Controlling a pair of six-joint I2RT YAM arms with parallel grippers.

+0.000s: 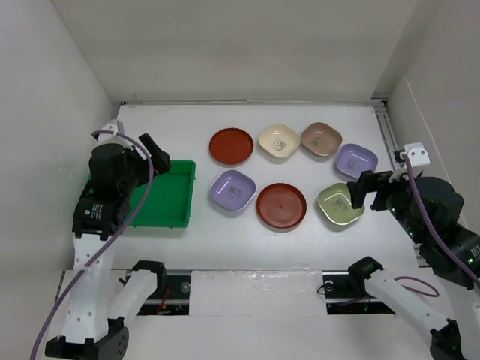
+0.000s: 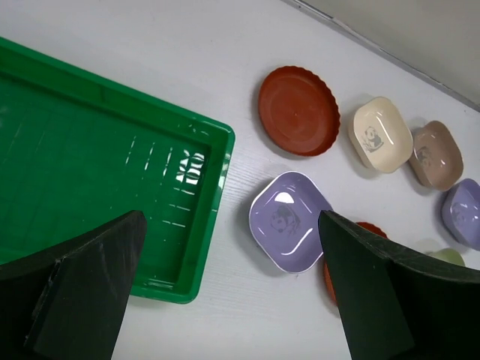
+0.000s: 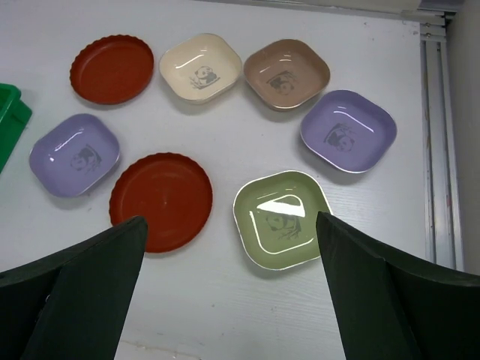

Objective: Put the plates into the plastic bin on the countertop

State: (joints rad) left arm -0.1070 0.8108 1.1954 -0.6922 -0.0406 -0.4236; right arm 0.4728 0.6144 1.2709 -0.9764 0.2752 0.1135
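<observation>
Your white countertop (image 1: 225, 240) carried the green bin (image 1: 161, 199) beneath your left fingers (image 2: 75, 292) and seven plates (image 1: 234, 189). The olive one (image 3: 281, 219) and a red-brown one (image 3: 161, 201) lay between your right fingers (image 3: 75, 292), with five beyond their tips.

The bin (image 1: 169, 199) is showing bright green. The cream plate (image 3: 200, 67), tan plate (image 3: 286, 73), olive plate (image 3: 281, 219) and lavender plates (image 3: 348, 130) are bearing panda prints.

white links (image 1: 84, 300), black joints (image 1: 112, 174), purple cables (image 1: 151, 176), matte black gripper fingers (image 2: 75, 292)
</observation>
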